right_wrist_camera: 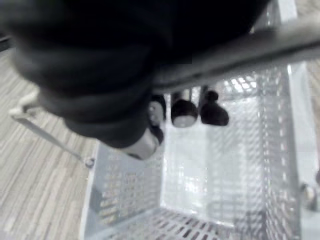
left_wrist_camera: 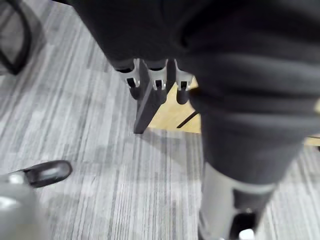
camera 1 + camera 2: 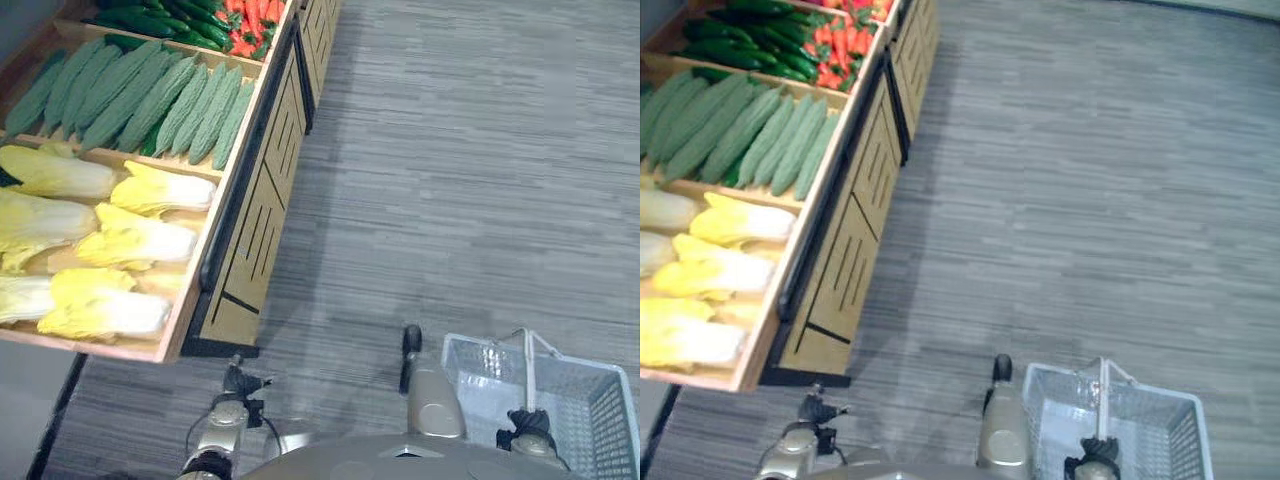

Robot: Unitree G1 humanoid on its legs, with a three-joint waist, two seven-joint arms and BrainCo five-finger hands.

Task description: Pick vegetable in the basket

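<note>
Left hand [image 2: 157, 80] low at 7 o'clock, fingers straight, nothing held. Cabbages [image 3: 135, 243] and gourds [image 3: 150, 95] lying in wooden stand [image 3: 255, 215] at 10 o'clock, none picked yet. Right hand [image 1: 184, 111] curled round handle [image 1: 235, 50] of empty basket [image 3: 470, 375] at 5 o'clock.

Head stereo pair steeply down on shelf [image 3: 262, 195], floor [image 3: 450, 150], basket [image 3: 482, 376]; wrist cameras close, also downward.

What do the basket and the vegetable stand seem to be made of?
The basket looks like pale glossy plastic: its walls are a moulded grid of small holes. The stand looks like light matt wood or wood-look board, with black edging.
</note>
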